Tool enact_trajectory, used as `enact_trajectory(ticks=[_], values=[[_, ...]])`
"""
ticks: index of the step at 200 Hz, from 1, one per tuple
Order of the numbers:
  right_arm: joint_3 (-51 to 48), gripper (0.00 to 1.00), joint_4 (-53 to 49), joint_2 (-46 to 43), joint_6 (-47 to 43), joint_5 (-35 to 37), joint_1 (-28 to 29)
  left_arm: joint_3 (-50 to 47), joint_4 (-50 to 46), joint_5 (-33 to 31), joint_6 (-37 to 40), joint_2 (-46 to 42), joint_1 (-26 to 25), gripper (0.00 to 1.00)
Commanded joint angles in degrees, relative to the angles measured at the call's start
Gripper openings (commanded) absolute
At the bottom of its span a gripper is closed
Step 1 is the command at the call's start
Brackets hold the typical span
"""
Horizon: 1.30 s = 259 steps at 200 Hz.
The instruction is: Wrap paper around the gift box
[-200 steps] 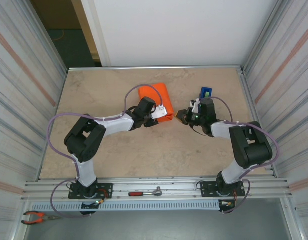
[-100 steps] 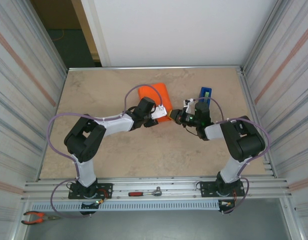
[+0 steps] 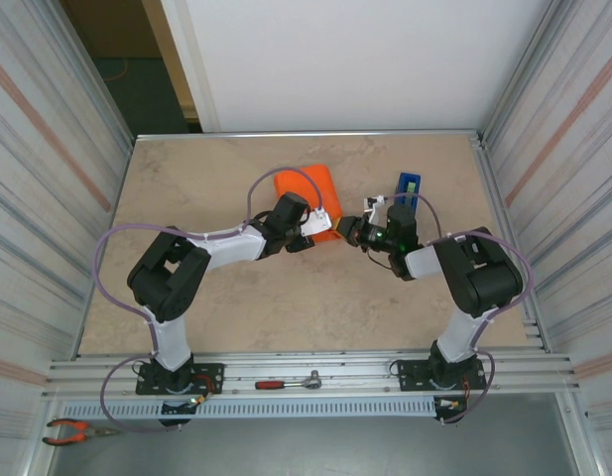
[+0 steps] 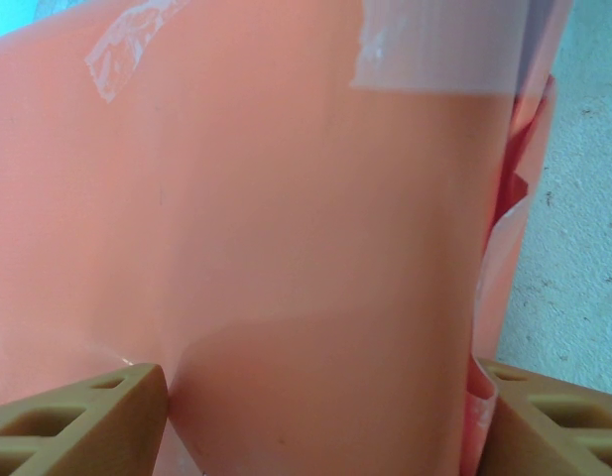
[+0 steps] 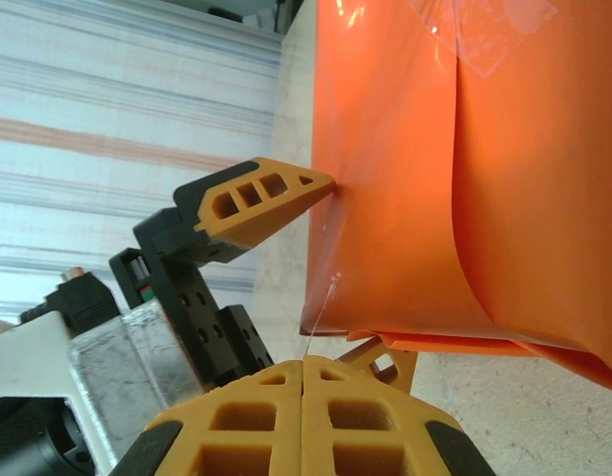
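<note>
The orange paper (image 3: 307, 188) is folded around the gift box at the table's middle back, with clear tape (image 4: 127, 45) stuck on its seam. Folded orange paper shows at the open end. My left gripper (image 3: 317, 226) is part open at the wrapped box, its tan fingers (image 4: 77, 416) astride the edge. In the right wrist view its upper finger (image 5: 256, 203) touches the paper (image 5: 464, 178). My right gripper (image 5: 304, 372) is shut just off the parcel's corner, with a thin clear strand of tape (image 5: 320, 307) running from its jaws to the paper.
A blue tape dispenser (image 3: 408, 185) stands just right of my right gripper (image 3: 351, 230). Corrugated metal walls close in both sides. A ratchet wrench (image 3: 291, 382) lies on the front rail and orange-handled pliers (image 3: 72, 430) at the bottom left.
My right gripper has swung left from beside the dispenser to the parcel's right corner, staying shut. The left gripper and the parcel have not moved.
</note>
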Motion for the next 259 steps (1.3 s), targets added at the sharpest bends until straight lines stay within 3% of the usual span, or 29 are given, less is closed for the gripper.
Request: enact_trajectory(ticks=[1, 259], values=[[1.83, 0.0, 3.04, 1.98, 1.6, 0.59, 0.89, -0.8, -4.33, 0.86, -1.23, 1.52, 0.7, 0.74], [4.57, 0.0, 6.84, 9.54, 5.6, 1.49, 3.11, -0.99, -4.32, 0.95, -1.14, 1.43, 0.7, 0.74]])
